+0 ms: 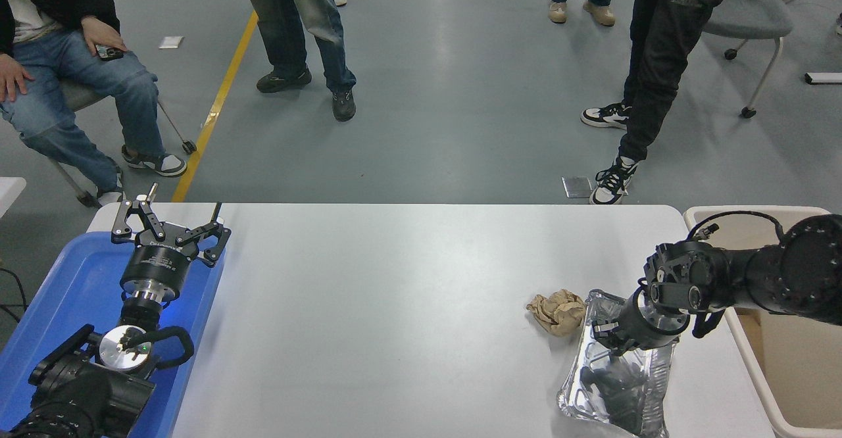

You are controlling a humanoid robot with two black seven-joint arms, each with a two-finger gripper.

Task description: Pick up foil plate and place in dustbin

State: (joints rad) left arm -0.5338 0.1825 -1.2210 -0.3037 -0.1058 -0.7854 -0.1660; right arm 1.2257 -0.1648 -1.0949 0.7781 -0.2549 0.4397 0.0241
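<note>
The foil plate (651, 375), a shiny silver tray with a crinkled rim, lies at the table's front right. My right gripper (608, 342) comes in from the right edge and points down into the plate, its tips at the plate's base or left rim. Dark reflections hide whether it grips the foil. The dustbin (743, 342), a large beige tub, stands just right of the plate, beside the table's right edge, partly under my right arm. My left gripper (172, 226) is parked open at the lower left.
A crumpled brown paper ball (558, 311) lies touching the plate's far left corner. A blue tray (79, 273) sits under my left arm at the table's left edge. Several people stand or sit beyond the far edge.
</note>
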